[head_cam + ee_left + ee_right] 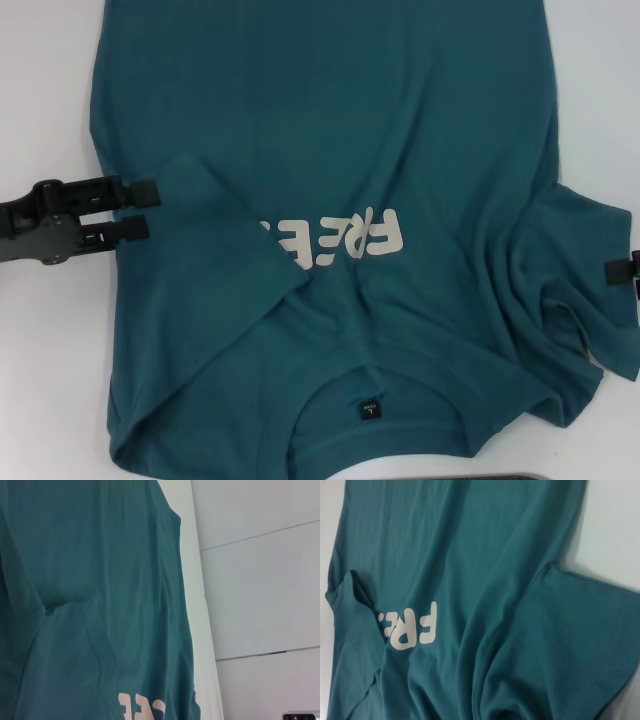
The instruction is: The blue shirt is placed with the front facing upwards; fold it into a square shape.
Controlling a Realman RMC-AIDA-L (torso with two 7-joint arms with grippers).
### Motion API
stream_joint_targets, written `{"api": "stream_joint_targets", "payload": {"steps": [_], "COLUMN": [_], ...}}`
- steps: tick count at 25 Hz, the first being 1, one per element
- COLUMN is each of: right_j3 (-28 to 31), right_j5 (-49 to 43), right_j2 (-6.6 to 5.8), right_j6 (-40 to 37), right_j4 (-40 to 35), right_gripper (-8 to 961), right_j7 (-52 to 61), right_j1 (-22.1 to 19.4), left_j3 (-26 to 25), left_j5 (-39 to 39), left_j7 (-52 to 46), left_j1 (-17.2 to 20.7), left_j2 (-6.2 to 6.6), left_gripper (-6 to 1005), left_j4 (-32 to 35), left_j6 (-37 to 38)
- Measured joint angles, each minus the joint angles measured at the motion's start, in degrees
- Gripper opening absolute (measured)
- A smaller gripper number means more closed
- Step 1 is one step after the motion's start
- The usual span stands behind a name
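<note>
White table [50, 90], blue shirt [400, 120] (print half-covered), left end effector [138, 208] spread, right's state unclear.

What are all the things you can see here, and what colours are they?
shirt: one, teal-blue, spread on the table, collar nearest the robot, left sleeve folded in over the chest.
letters: one print, off-white, on the chest, partly covered by the folded sleeve.
label: one, black, inside the collar.
table: one, white, under the shirt.
left tool: one, black, at the shirt's left edge, fingers open.
right tool: one, black, at the right edge of the head view by the right sleeve.
</note>
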Motion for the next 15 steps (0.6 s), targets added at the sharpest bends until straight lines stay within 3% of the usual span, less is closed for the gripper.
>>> {"api": "stream_joint_targets", "payload": {"steps": [15], "right_j3": [-0.94], "right_j5": [0.26], "right_j2": [1.57], "right_j6": [1.59], "right_j4": [0.20], "right_gripper": [930], "right_j7": [0.06], "right_j1": [1.37], "left_j3": [0.00], "left_j5": [0.00], "left_j7": [0.00], "left_j1": [0.00], "left_j2": [0.00], "left_gripper": [721], "left_j4": [0.00], "left_j6": [-0.40]}}
